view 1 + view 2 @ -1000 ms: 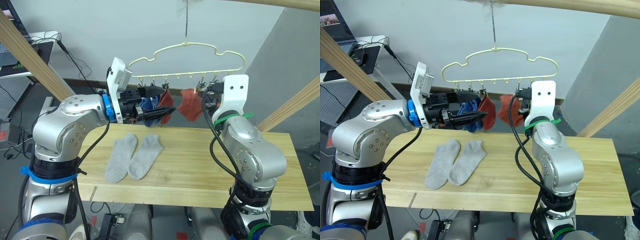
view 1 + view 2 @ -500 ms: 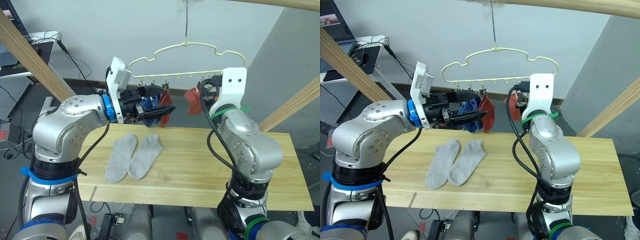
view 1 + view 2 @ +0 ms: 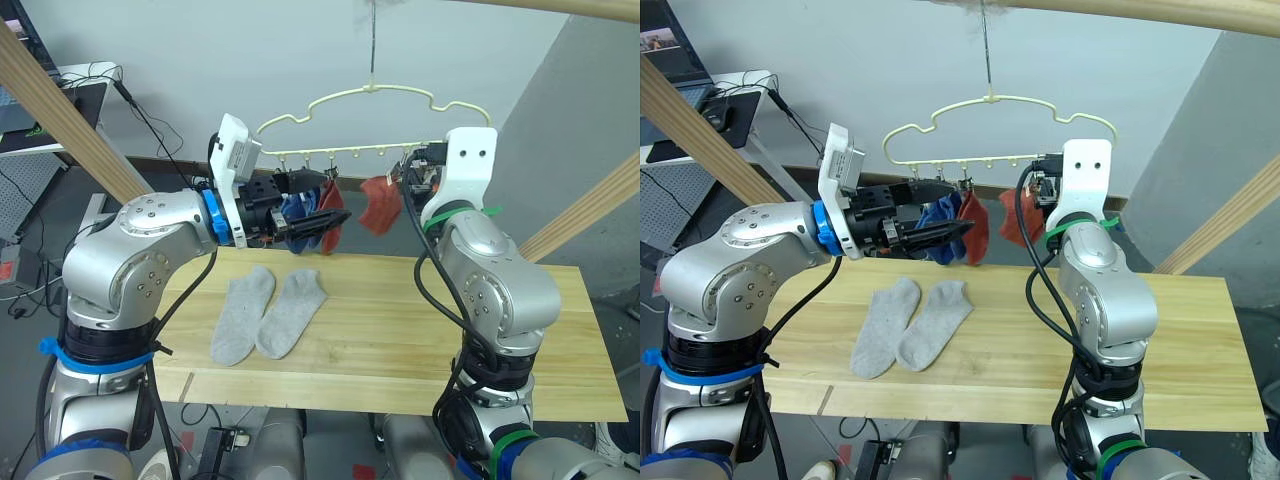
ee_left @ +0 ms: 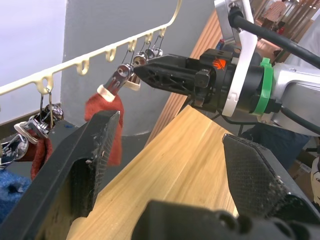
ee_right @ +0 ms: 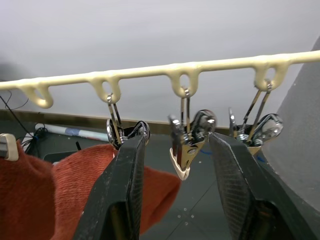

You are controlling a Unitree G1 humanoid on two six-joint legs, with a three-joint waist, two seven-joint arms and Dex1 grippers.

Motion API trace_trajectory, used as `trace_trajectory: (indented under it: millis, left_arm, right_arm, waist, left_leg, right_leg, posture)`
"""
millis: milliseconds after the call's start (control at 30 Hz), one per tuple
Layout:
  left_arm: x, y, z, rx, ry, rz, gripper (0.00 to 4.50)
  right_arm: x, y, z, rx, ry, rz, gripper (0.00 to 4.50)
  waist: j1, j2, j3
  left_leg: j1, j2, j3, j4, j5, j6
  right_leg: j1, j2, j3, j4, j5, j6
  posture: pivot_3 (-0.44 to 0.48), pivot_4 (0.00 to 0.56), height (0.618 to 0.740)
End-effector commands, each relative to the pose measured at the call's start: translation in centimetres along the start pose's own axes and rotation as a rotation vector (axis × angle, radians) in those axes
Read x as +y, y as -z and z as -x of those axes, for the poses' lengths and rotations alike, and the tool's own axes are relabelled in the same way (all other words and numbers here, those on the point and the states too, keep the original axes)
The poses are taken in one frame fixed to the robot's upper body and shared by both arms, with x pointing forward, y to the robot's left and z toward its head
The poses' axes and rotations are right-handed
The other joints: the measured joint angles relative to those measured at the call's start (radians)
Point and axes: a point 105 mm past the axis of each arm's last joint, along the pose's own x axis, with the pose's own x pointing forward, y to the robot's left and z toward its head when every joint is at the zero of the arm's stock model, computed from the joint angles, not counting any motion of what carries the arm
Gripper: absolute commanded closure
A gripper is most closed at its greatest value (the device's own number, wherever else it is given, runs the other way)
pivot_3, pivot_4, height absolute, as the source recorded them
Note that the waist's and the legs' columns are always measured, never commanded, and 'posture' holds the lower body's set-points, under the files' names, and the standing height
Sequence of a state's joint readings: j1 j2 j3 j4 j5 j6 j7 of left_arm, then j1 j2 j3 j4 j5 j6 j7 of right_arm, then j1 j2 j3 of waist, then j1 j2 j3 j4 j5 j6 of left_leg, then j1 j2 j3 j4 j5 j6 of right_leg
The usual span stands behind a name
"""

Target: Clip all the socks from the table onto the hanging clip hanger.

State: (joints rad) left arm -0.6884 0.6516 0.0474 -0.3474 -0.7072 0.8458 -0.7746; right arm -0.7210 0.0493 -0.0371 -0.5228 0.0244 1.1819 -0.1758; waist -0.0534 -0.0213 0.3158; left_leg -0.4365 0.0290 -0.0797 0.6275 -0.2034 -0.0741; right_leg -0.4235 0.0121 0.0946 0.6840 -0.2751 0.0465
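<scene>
Tight space under the hanger, open wood below

We see hung socks (image 3: 380, 208) and clips (image 5: 186, 145) crowding the hanger (image 3: 372, 97); two grey socks (image 3: 266, 313) occupy the table's (image 3: 420, 350) left part

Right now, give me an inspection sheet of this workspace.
Surface: wooden table, bare apart from two socks.
Job's things: two grey socks lie side by side on the table; clip hanger carries two blue socks and two red socks.
Clutter: nothing seen.
Grippers: left gripper open, level with the hung socks; right gripper open, raised at the hanger, an empty clip between its fingers.
Cables: loose black cables on the floor behind.
Surroundings: slanted wooden beams, grey wall.
</scene>
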Motion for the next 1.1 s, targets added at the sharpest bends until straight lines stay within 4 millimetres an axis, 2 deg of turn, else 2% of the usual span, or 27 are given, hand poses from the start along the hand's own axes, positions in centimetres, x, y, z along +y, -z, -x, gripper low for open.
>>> trace_trajectory:
  millis: [33,233,733,1100]
  left_arm:
    - [-0.4,-1.3,0.5,-0.035,0.001,-0.038,0.7]
    - [-0.5,-1.0,0.5,-0.034,0.002,-0.034,0.7]
    - [-0.5,-1.0,0.8,-0.027,-0.027,-0.031,0.7]
    - [-0.6,-0.7,0.9,-0.019,-0.039,-0.019,0.7]
  right_arm:
    - [-0.3,-1.2,0.1,-0.06,0.014,-0.002,2.43]
    - [-0.5,-1.1,0.1,-0.054,0.018,-0.001,2.43]
    - [-0.6,-1.6,-1.5,-0.083,0.022,-0.002,2.43]
    - [-0.2,-2.3,-2.4,-0.102,0.012,-0.015,2.43]
  waist:
    - [0.0,0.0,0.0]
    - [0.0,0.0,0.0]
    - [0.006,0.0,0.0]
    - [0.012,0.0,0.0]
  left_leg:
    - [0.0,0.0,0.0,0.0,0.0,0.0]
    - [0.0,0.0,0.0,0.0,0.0,0.0]
    - [0.0,0.0,0.0,0.0,0.0,0.0]
    - [0.0,0.0,0.0,0.0,0.0,0.0]
  right_leg:
    - [0.0,0.0,0.0,0.0,0.0,0.0]
    - [0.0,0.0,0.0,0.0,0.0,0.0]
    - [0.0,0.0,0.0,0.0,0.0,0.0]
    - [0.0,0.0,0.0,0.0,0.0,0.0]
  posture:
    - [0.035,0.295,0.74]
    - [0.033,0.298,0.74]
    - [0.068,0.289,0.74]
    - [0.075,0.307,0.74]
